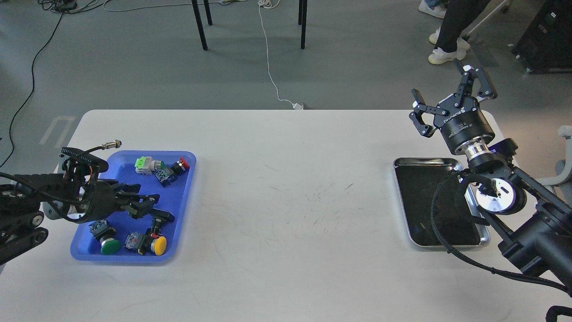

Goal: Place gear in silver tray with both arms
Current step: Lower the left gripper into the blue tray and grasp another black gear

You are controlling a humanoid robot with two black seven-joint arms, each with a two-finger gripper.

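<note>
Push buttons [149, 239] lie in blue tray [187, 188], far left of the empty silver tray [402, 197]; left gripper [149, 210], fingers apart, reaches among them, while right gripper [447, 105], spread open, waits just behind the silver tray.

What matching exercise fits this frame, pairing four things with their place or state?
Things:
1. silver tray
2. blue tray
3. right pincer
4. left pincer

Place or state:
A. open, raised beyond the table's far edge
B. over the push buttons
C. holds push buttons, table's left
D. bare floor, table's right

Pairs: 1-D, 2-C, 3-A, 4-B
</note>
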